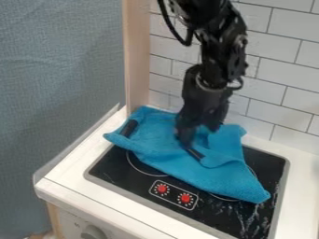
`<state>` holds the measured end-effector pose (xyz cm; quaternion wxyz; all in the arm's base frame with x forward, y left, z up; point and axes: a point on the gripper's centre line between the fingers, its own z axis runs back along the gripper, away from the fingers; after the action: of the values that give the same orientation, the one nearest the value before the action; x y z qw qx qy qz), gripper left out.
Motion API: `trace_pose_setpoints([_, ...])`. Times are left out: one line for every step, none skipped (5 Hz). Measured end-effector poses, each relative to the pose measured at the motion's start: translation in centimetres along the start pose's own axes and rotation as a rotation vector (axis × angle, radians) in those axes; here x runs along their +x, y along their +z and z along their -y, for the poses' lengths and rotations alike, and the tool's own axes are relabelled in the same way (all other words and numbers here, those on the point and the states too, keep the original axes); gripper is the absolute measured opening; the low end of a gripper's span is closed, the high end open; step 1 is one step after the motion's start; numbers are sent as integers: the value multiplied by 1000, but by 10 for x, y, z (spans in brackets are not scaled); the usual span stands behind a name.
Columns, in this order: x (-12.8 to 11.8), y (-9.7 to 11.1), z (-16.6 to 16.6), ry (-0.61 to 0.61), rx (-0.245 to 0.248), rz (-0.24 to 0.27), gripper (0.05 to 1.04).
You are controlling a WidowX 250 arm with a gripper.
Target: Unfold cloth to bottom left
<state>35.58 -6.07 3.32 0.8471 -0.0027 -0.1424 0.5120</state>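
Arm: coming down from the top edge of the frame, right of centre, black (218, 53).
Hand (186, 141): hanging at the middle of the frame, pointed down at the blue cloth (174, 158); impossible to tell whether apart, together or clamped on the fabric.
Cloth: lying slantwise from left of centre to the lower right, across the black cooktop (134, 180); rumpled and partly folded over just right of the hand; left corner reaching past the cooktop onto the white worktop (74, 170), lower right corner on the black glass.
Dark strips: one on the cloth near its left corner (129, 128), another just below the hand (195, 153); unclear what.
Dials: two, red, at the cooktop's near side (162, 188) (185, 198).
Backdrop: white wall tiles (283, 70) at upper right, wooden post (136, 51) at upper centre-left, blue-grey textured surface (59, 79) along the left.
Knob (93, 232): grey, at the bottom left.
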Motion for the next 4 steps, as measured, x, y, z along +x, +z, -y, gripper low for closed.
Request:
trace_pose_setpoints([-3, -13, 1, -2, 25, -7, 998])
trace_pose_setpoints([-10, -23, 7, -37, 20, -56, 998])
trace_pose_setpoints([-12, -31, 9, -50, 21, -72, 998])
trace_pose_setpoints([-12, -34, 9, -53, 22, -81, 998])
